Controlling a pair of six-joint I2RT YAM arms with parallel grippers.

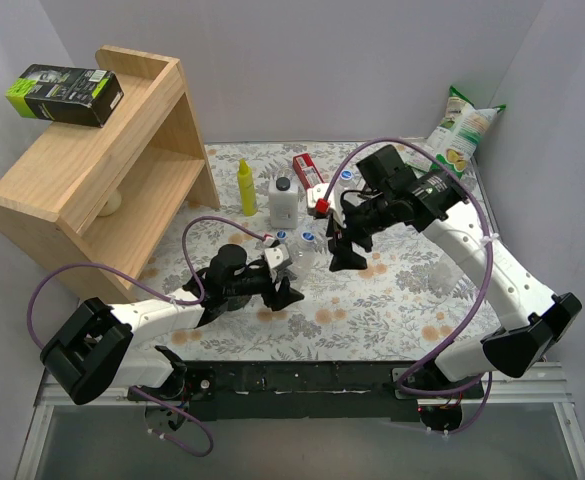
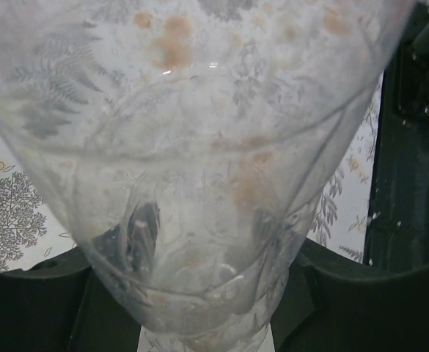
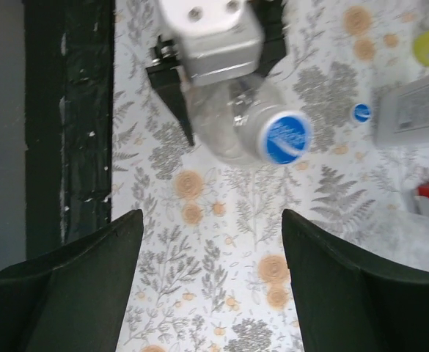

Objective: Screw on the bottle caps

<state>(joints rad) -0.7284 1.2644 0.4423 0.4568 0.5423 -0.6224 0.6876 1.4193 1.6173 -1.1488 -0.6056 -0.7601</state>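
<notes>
My left gripper (image 1: pixel 282 282) is shut on a clear bottle (image 1: pixel 297 256), which fills the left wrist view (image 2: pixel 199 161) between the dark fingers (image 2: pixel 31 308). In the right wrist view this bottle (image 3: pixel 232 121) has a blue cap (image 3: pixel 286 137) on its neck, facing up; the cap also shows in the top view (image 1: pixel 307 238). A loose blue cap (image 1: pixel 281 236) lies on the table beside it (image 3: pixel 361 112), and another (image 1: pixel 345 174) cap sits on a clear bottle further back. My right gripper (image 1: pixel 347 245) hangs open and empty just right of the bottle, its fingers (image 3: pixel 75 286) spread above the floral cloth.
A white bottle with a black cap (image 1: pixel 284 200), a slim yellow bottle (image 1: pixel 246 188) and a red box (image 1: pixel 309 170) stand behind. A wooden shelf (image 1: pixel 102 170) fills the back left, with a black box (image 1: pixel 64 93) on top. A snack bag (image 1: pixel 462 130) leans at the back right.
</notes>
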